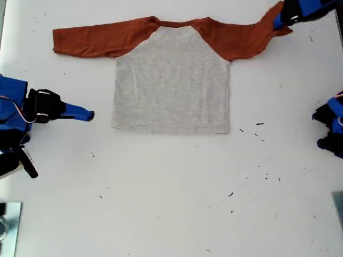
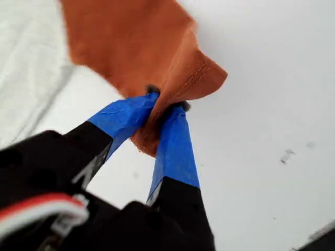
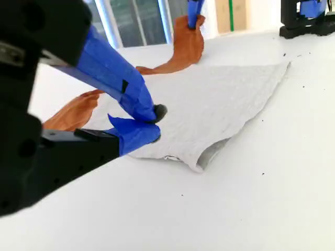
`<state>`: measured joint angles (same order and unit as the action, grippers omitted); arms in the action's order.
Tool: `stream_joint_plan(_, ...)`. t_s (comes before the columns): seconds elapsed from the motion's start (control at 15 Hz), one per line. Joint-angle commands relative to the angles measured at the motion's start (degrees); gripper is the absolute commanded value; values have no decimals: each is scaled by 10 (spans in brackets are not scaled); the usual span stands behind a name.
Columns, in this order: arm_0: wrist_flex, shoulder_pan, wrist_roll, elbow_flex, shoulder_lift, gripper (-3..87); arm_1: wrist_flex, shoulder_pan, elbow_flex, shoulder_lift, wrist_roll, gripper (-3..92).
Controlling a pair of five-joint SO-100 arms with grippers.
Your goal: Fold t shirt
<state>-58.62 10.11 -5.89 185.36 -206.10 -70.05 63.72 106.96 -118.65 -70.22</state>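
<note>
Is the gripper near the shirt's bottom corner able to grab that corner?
Probably yes. My second gripper sits beside the t shirt, its jaws shut on nothing. Only bare table lies between it and the grey hem corner.

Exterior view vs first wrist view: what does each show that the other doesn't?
Only the exterior view: the whole t shirt spread flat on the white table, its other sleeve lying straight toward the exterior view's left, and my second gripper off the cloth at that side.

Only the first wrist view: the blue-taped fingers pinching the stitched sleeve cuff.

Both: my first gripper shut on the orange sleeve, grey shirt body, white table.
</note>
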Motion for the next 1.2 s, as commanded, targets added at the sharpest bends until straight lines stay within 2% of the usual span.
stream_joint_plan(0.0,-3,9,-4,4,-3,-3,12,-147,-71,-1,63,34)
stream_joint_plan(0.13,-3,8,-3,4,-3,-3,15,-326,-202,98,121,32)
stream_joint_plan(0.2,-3,6,-1,4,-3,-3,-21,-402,-328,170,148,39)
stream_joint_plan(0.27,-3,6,-1,4,-3,-3,-81,-455,-468,236,163,277)
stream_joint_plan(0.33,-3,6,-1,4,-3,-3,-119,-480,-542,254,185,341)
stream_joint_plan(0.4,-3,6,-1,4,-3,-3,-139,-483,-549,221,197,320)
stream_joint_plan(0.53,-3,9,-2,4,-3,-3,-178,-411,-413,83,226,289)
stream_joint_plan(0.6,-3,9,-2,4,-3,-3,-161,-363,-285,-15,229,278)
stream_joint_plan(0.67,-3,9,-1,4,-3,-3,-122,-316,-136,-127,218,204)
stream_joint_plan(0.73,-3,9,-1,4,-3,-3,-82,-272,20,-249,211,187)
stream_joint_plan(0.8,-3,9,0,4,-3,-3,-58,-234,160,-365,224,75)
stream_joint_plan(0.87,-3,10,0,4,-3,-3,-47,-216,284,-471,239,38)
stream_joint_plan(1.0,-4,14,10,4,-4,-3,-63,-225,464,-663,284,38)
stream_joint_plan(1.13,1,25,34,4,-4,-3,-51,-274,533,-743,308,35)
